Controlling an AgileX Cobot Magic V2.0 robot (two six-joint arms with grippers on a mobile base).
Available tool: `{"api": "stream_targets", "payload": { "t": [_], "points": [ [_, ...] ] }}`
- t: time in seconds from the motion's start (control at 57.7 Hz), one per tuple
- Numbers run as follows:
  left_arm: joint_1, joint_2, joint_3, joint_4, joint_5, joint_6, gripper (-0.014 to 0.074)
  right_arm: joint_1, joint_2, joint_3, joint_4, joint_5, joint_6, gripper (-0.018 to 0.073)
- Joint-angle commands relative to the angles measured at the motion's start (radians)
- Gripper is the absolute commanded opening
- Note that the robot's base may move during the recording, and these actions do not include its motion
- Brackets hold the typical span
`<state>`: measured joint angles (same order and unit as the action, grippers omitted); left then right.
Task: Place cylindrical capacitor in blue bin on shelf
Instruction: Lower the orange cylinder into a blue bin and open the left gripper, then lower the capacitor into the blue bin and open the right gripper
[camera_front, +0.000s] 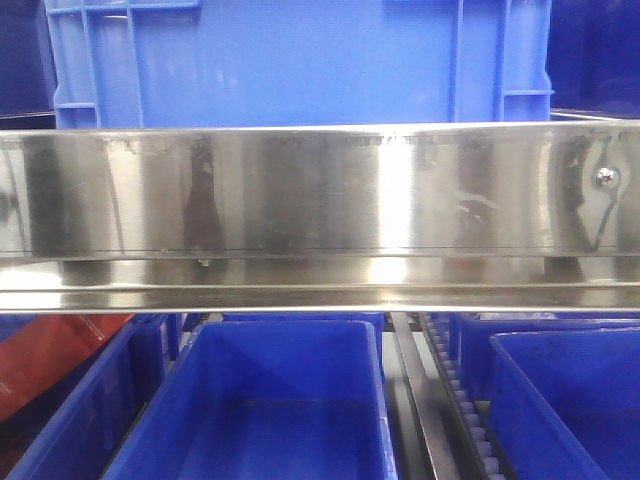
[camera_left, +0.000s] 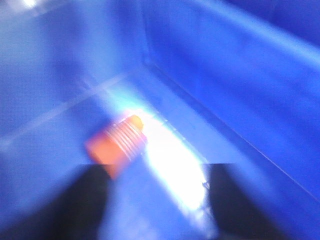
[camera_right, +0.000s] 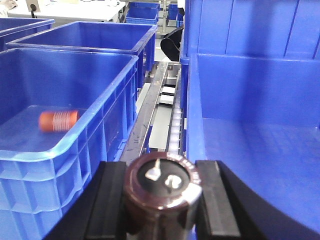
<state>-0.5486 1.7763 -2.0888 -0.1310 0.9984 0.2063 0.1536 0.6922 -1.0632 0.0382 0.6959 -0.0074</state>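
The right gripper (camera_right: 161, 200), closed on the cylindrical capacitor (camera_right: 162, 177), should clear the left blue bin (camera_right: 45, 195) rim and lower inside before releasing, not over the roller track (camera_right: 174, 125); the left gripper (camera_left: 160, 180) gapes empty.

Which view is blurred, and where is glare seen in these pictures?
Left wrist view: heavily blurred, with a white glare patch on the bin floor beside the orange cylinder. Front view: fairly sharp, but the steel rail carries bright vertical glare bands. Right wrist view: clear on the brown capacitor in the right gripper.
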Motion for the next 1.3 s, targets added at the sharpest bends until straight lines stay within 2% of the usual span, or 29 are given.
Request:
{"api": "stream_targets", "payload": {
  "t": [0.0, 0.087, 0.208, 0.416, 0.607, 0.728, 0.815, 1.075, 1.283],
  "points": [
    [-0.005, -0.072, 0.001, 0.017, 0.054, -0.016, 0.0004, -0.002, -0.004, 0.003, 0.003, -0.032, -0.004, -0.0162],
    [-0.005, -0.14, 0.062, 0.064, 0.063, -0.051, -0.0111, -0.002, -0.004, 0.003, 0.003, -0.032, -0.004, -0.0162],
    [-0.005, -0.255, 0.215, 0.131, 0.045, -0.102, -0.0111, -0.002, -0.004, 0.003, 0.003, -0.032, -0.004, -0.0162],
    [-0.005, -0.511, 0.527, 0.141, -0.088, -0.168, -0.0111, -0.002, -0.004, 0.003, 0.003, -0.023, -0.004, -0.0162],
    [-0.005, -0.749, 0.779, 0.181, -0.199, -0.252, -0.0111, -0.002, -0.004, 0.003, 0.003, -0.016, -0.004, -0.0162],
    [-0.005, -0.882, 0.905, 0.233, -0.212, -0.332, -0.0111, -0.002, -0.001, -0.005, 0.003, -0.018, -0.004, -0.0162],
    [-0.005, -0.98, 0.984, 0.258, -0.215, -0.349, -0.0111, 0.011, 0.033, -0.045, 0.003, -0.018, -0.018, -0.0162],
    [-0.005, -1.206, 1.16, 0.273, -0.231, -0.373, -0.0111, 0.155, 0.254, -0.296, 0.003, -0.007, -0.065, -0.0162],
    [-0.005, -1.278, 1.209, 0.269, -0.223, -0.373, -0.0111, 0.307, 0.542, -0.58, 0.003, 0.096, -0.1, -0.0162]
  ]
}}
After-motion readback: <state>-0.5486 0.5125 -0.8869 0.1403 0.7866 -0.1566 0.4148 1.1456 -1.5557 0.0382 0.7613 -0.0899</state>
